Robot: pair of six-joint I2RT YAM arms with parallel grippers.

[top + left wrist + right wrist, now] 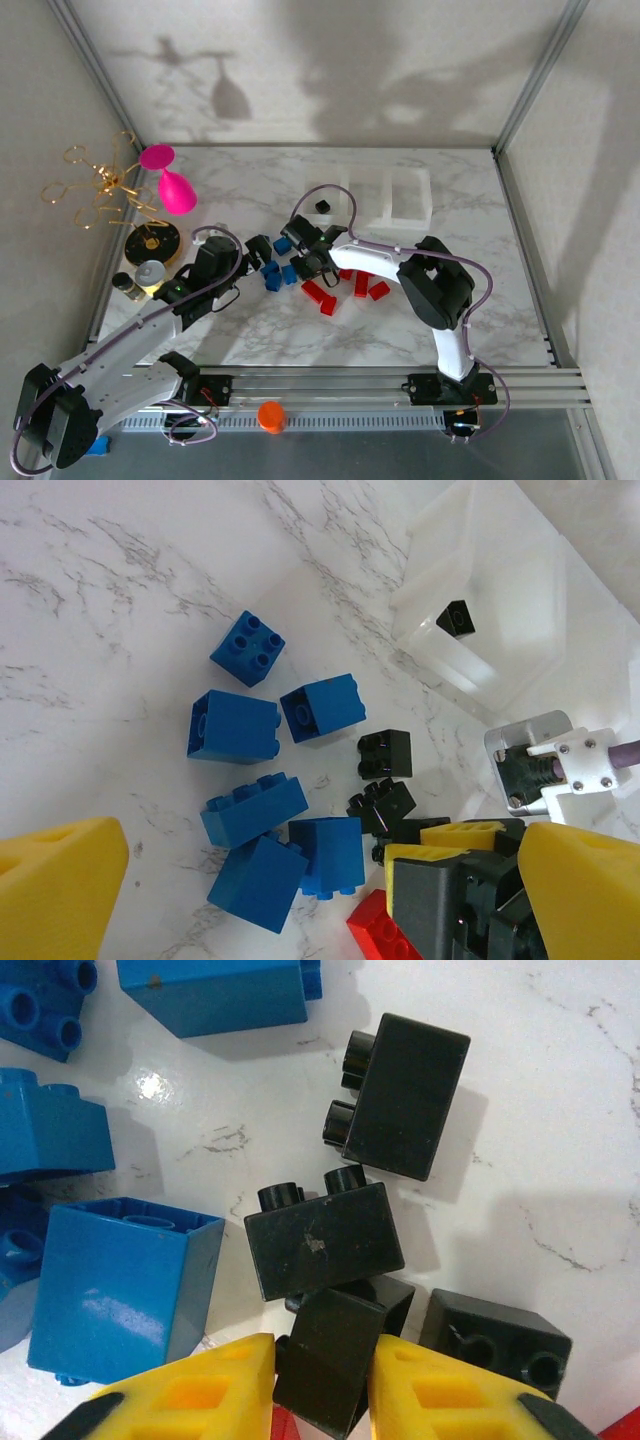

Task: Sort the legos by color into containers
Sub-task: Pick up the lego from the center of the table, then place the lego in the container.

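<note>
A black lego [335,1370] sits tilted between the yellow pads of my right gripper [322,1385], which is closing on it just above the marble. Other black legos [320,1240] lie close around it. Beside them on the left lie several blue legos [235,725], and red legos [361,284] lie nearer the front. My right gripper [303,262] hangs over the middle of that pile. My left gripper [320,885] stands wide open above the blue legos, holding nothing. The clear containers tray [430,580] lies beyond, with one black lego [456,617] in a compartment.
At the far left stand a pink goblet [172,185], a gold wire stand [100,185], a black and gold disc [152,240] and a small jar [150,272]. An orange knob [270,415] and a blue block [97,445] sit by the front rail.
</note>
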